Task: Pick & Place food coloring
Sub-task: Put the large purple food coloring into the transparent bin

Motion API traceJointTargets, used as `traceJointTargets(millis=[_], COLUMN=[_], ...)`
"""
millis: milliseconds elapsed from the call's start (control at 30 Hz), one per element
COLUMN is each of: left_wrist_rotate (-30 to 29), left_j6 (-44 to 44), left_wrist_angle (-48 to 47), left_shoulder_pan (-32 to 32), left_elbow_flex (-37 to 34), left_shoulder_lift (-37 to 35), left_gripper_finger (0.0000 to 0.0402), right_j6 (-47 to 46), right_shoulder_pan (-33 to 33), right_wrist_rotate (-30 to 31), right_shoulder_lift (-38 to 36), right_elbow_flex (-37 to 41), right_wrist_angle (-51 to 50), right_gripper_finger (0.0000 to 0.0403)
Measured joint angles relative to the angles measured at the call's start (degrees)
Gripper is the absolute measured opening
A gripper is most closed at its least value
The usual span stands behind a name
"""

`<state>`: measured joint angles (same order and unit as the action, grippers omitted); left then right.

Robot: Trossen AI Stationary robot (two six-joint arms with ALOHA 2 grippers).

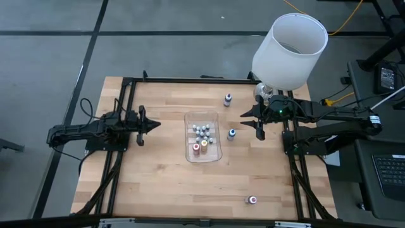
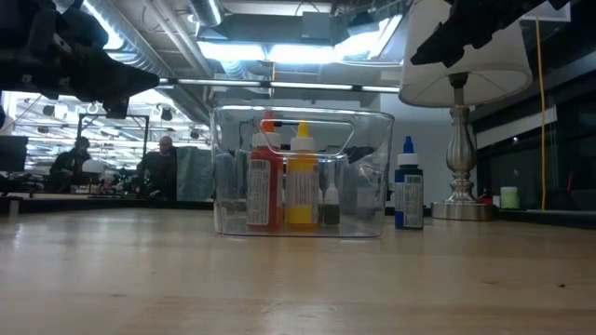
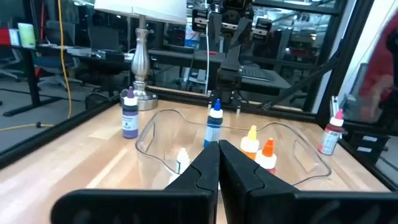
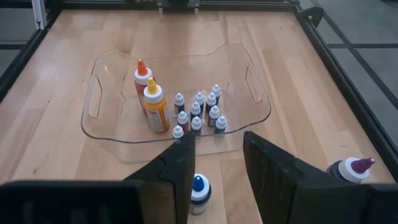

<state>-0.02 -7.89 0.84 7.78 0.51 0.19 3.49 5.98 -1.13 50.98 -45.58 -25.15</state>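
Clear tray mid-frame already held most food coloring, three bottles remained out on the worktop, right hand hung released beside the blue bottle, left hand clenched empty.

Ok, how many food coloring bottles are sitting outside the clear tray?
3: a purple-capped bottle behind the tray, a blue-capped bottle close beside it on the right arm's side, and a red-capped bottle alone near the front edge.

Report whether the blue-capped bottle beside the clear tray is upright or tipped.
Upright. The blue-capped food coloring bottle stands on its base, cap up, just outside the clear plastic tray.
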Motion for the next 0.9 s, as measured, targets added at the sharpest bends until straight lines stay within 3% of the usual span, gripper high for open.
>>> traceJointTargets(millis=[367, 667, 900], left_wrist_rotate=[-0.2, -0.3, -0.4], left_j6=[5.0, 1.2, 1.2], left_wrist_angle=[-0.1, -0.1, -0.2], left_shoulder_pan=[0.0, 0.0, 0.0], left_elbow_flex=[0.0, 0.0, 0.0], left_shoulder_lift=[0.3, 0.3, 0.3], left_gripper_finger=[0.0010, 0.0006, 0.0010], right_j6=[0.0, -0.2, -10.0], right_shoulder_pan=[0.0, 0.0, 0.0], right_wrist_rotate=[0.0, 0.0, 0.0], right_shoulder_lift=[0.0, 0.0, 0.0], right_elbow_flex=[0.0, 0.0, 0.0], right_wrist_angle=[0.0, 1.6, 1.6], right_gripper_finger=[0.0138, 0.0138, 0.0138])
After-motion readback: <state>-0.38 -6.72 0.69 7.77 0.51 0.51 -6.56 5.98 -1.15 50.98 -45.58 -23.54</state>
